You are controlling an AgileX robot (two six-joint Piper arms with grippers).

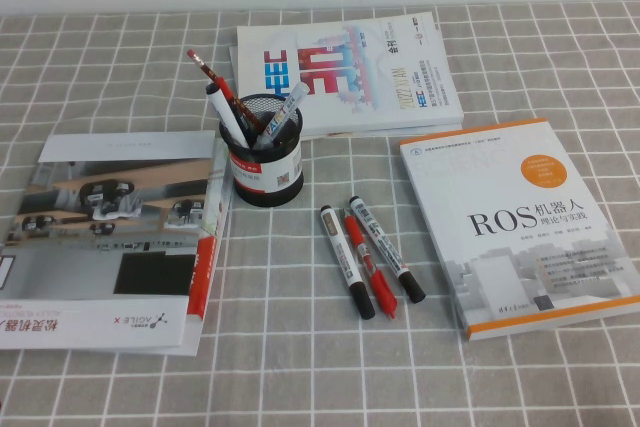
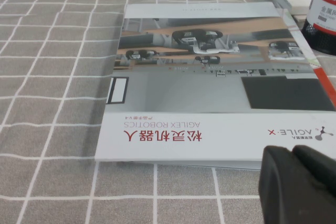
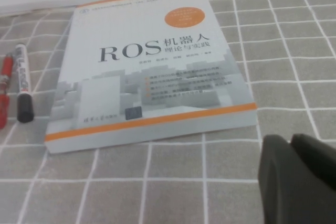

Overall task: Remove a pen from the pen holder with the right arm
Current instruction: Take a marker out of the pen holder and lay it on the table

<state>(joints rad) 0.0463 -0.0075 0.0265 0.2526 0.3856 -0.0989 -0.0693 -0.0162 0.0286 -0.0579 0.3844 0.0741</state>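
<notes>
Pen holder (image 1: 262,152) is standing mid-worktop (image 1: 300,367), pens (image 1: 232,119) sticking up inside; right gripper (image 3: 290,141) is hovering nearside of the ROS book (image 3: 152,72), fingers clenched empty; I'm seeing left gripper (image 2: 291,151) hovering nearside of the brochure (image 2: 210,103), fingers clenched too.

- one pen holder (image 1: 262,162)
- three or so pens (image 1: 229,115) inside it, kinda hard to count
- three markers (image 1: 346,262) loose on the bench (image 1: 300,367): two black, one red
- three books (image 1: 520,217) showing covers

Ahead of me the black mesh pen holder (image 1: 265,162) stands upright, pens (image 1: 231,117) leaning out of it, three markers (image 1: 368,265) lying flat just beside it.
</notes>
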